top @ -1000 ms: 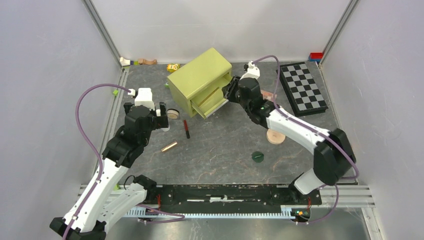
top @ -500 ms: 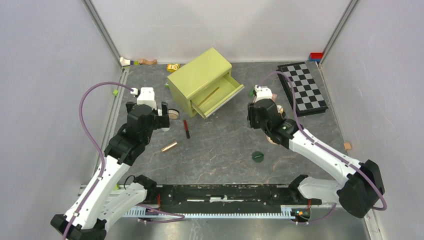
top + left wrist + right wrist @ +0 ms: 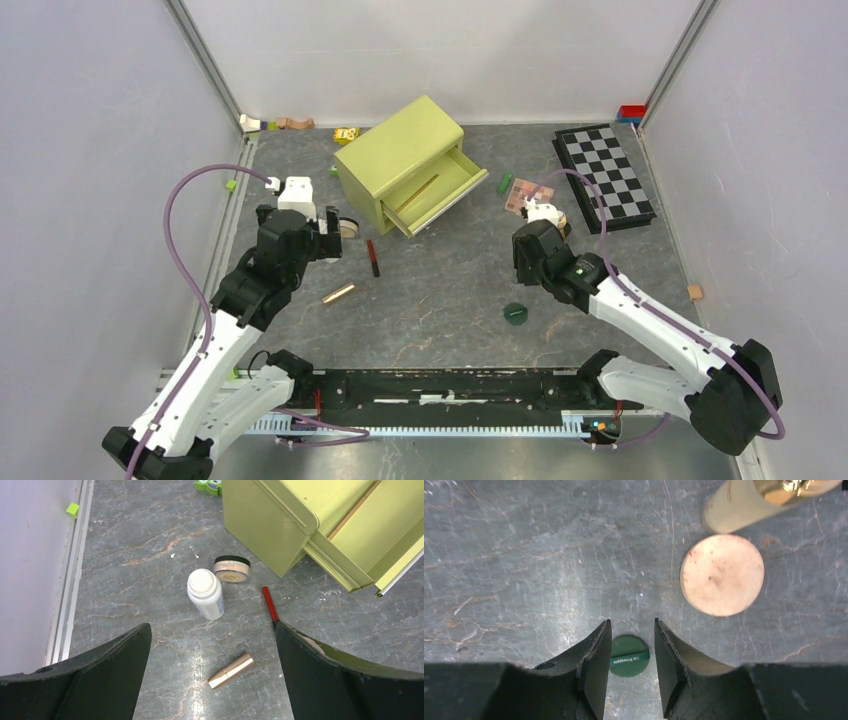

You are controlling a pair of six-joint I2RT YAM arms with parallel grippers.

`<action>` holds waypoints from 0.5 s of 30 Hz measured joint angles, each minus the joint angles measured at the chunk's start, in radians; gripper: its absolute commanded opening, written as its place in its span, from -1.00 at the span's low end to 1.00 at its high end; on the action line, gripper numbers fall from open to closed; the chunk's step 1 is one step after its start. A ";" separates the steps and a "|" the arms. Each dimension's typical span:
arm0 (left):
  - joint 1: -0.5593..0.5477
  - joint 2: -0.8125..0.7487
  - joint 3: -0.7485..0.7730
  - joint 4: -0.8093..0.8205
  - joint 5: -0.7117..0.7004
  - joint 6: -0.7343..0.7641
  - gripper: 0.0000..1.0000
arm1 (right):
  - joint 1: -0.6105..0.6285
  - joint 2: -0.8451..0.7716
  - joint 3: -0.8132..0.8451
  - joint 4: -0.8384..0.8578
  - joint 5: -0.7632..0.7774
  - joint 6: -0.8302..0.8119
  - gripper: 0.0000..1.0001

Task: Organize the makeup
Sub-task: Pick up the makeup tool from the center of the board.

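Well, on the left side my left gripper [image 3: 211, 627] stands fully spread and holds nothing. Under it, well apart from the fingers, are the white bottle [image 3: 205, 594], upright, with one round compact [image 3: 232, 569] just beside it on the far side. The rose-gold tube [image 3: 231, 671] lies on a diagonal nearer to me. The red-black pencil [image 3: 270, 606] lies to the right of them, its long axis running from near to far, towards the green cabinet [image 3: 400, 150] with its open drawer [image 3: 440, 190].

More to the right, my right gripper [image 3: 631, 622] is partly spread and also empty. The green disc [image 3: 629, 656] lies flat on the table, and the wrist camera sees it in the gap between my two fingers, a little back from the tips. From above, the disc is near and slightly left of this gripper, and the right arm is clearly the closer one. I judge that I must come down and a little back towards myself. A tan compact [image 3: 722, 575] lies apart on the right.
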 measured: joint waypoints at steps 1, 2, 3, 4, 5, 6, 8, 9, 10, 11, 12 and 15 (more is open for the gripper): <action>0.000 0.000 -0.002 0.000 0.003 0.000 1.00 | 0.000 -0.006 -0.012 -0.008 -0.002 0.009 -0.15; 0.000 0.001 -0.003 0.000 0.008 0.000 1.00 | 0.000 -0.011 -0.022 -0.016 -0.005 0.015 -0.15; 0.000 0.001 -0.003 0.000 0.012 0.000 1.00 | 0.000 -0.018 -0.034 -0.024 -0.010 0.023 -0.16; 0.000 0.002 -0.003 0.001 0.016 0.000 1.00 | 0.000 -0.023 -0.043 -0.030 -0.016 0.027 -0.16; 0.000 0.002 -0.003 0.001 0.017 0.000 1.00 | 0.000 -0.030 -0.057 -0.032 -0.026 0.034 -0.16; 0.000 0.002 -0.003 0.001 0.018 0.000 1.00 | 0.000 -0.034 -0.069 -0.034 -0.034 0.039 -0.16; 0.000 0.002 -0.003 0.002 0.020 0.000 1.00 | 0.000 -0.044 -0.096 -0.034 -0.057 0.048 -0.17; 0.000 0.002 -0.003 0.003 0.020 0.000 1.00 | 0.001 -0.051 -0.113 -0.034 -0.071 0.055 -0.17; 0.000 0.003 -0.003 0.004 0.021 0.000 1.00 | 0.003 -0.056 -0.126 -0.033 -0.078 0.060 -0.17; 0.000 0.004 -0.003 0.005 0.021 0.000 1.00 | 0.005 -0.064 -0.143 -0.033 -0.090 0.066 -0.18; 0.000 0.006 -0.003 0.005 0.023 0.000 1.00 | 0.007 -0.072 -0.159 -0.032 -0.102 0.071 -0.18; 0.000 0.013 -0.003 0.007 0.024 0.000 1.00 | 0.019 -0.088 -0.201 -0.026 -0.137 0.089 -0.20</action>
